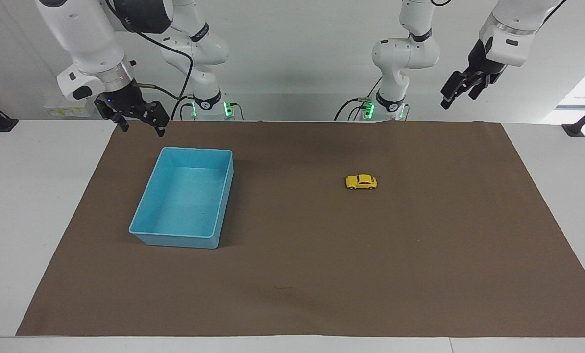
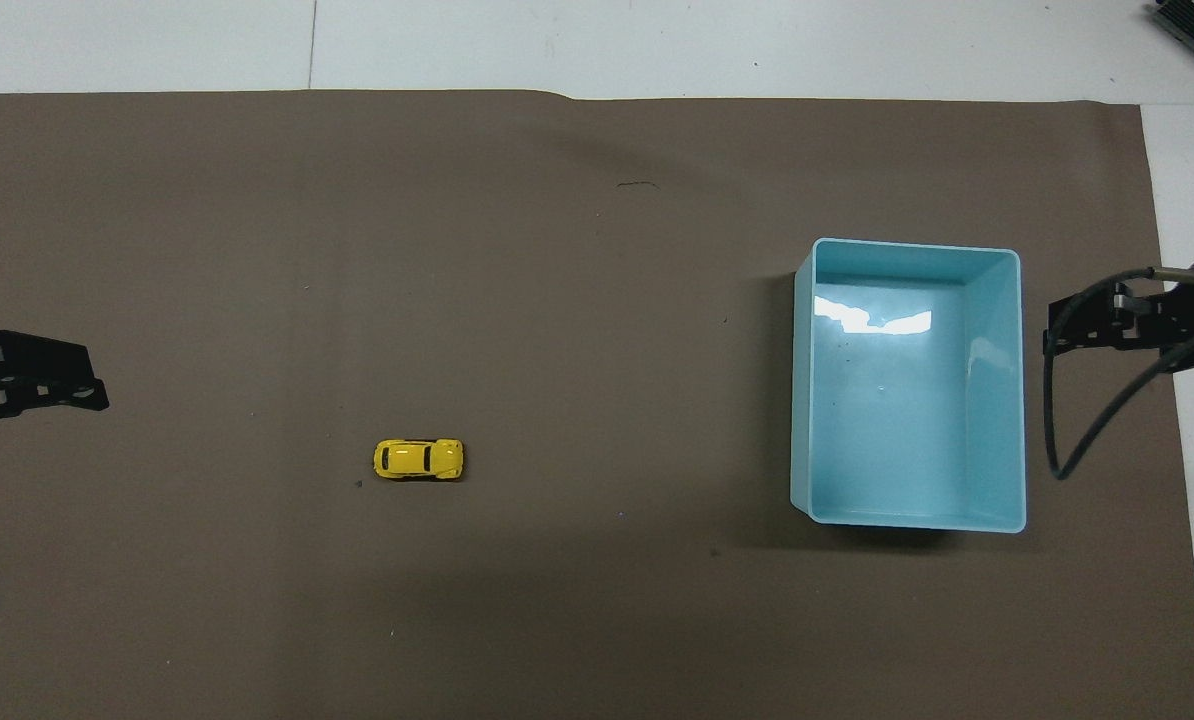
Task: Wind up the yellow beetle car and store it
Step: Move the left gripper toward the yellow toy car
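The yellow beetle car (image 1: pixel 361 182) stands on its wheels on the brown mat, alone, toward the left arm's end of the table (image 2: pixel 418 459). My left gripper (image 1: pixel 459 97) hangs high over the left arm's end of the mat, well away from the car, turned slantwise, open and empty. At the overhead view's edge only part of the left gripper (image 2: pixel 35 385) shows. My right gripper (image 1: pixel 143 130) hovers high above the mat by the light-blue bin's (image 1: pixel 197 150) rim nearest the robots, open with nothing in it.
The bin (image 2: pixel 907 246) is empty and sits toward the right arm's end of the mat. The brown mat (image 1: pixel 297 274) covers most of the white table. A black cable (image 2: pixel 1057 400) loops down from the right wrist beside the bin.
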`<state>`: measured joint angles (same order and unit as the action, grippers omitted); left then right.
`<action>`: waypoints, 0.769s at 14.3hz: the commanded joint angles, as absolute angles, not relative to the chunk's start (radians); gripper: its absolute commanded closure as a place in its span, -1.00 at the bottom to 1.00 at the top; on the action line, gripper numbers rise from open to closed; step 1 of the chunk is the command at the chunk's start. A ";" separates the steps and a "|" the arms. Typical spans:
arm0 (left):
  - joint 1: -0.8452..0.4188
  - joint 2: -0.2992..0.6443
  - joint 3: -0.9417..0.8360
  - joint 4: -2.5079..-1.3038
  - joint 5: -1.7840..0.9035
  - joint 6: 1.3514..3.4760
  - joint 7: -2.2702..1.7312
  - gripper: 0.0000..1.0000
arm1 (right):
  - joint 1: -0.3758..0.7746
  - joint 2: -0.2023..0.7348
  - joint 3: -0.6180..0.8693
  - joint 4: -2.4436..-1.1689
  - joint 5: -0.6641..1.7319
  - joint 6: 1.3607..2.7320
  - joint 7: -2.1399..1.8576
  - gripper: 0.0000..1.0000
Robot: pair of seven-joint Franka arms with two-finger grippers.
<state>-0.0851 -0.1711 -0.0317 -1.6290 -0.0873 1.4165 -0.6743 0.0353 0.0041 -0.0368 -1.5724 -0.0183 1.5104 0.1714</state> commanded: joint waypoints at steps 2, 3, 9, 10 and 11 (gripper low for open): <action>-0.097 -0.179 -0.028 -1.689 -0.127 1.416 -1.114 -1.00 | 0.034 -0.018 -0.043 -1.597 0.005 1.516 0.152 -1.00; -0.097 -0.184 -0.026 -1.712 -0.133 1.422 -1.191 -1.00 | 0.034 -0.018 -0.043 -1.597 0.005 1.516 0.152 -1.00; -0.201 -0.201 -0.032 -1.989 -0.135 1.710 -1.576 -1.00 | 0.034 -0.018 -0.043 -1.597 0.005 1.516 0.150 -1.00; -0.234 -0.198 -0.031 -2.021 -0.135 1.760 -1.644 -1.00 | 0.034 -0.018 -0.043 -1.597 0.005 1.516 0.152 -1.00; -0.257 -0.196 -0.031 -2.051 -0.135 1.804 -1.690 -1.00 | 0.034 -0.018 -0.043 -1.597 0.005 1.516 0.152 -1.00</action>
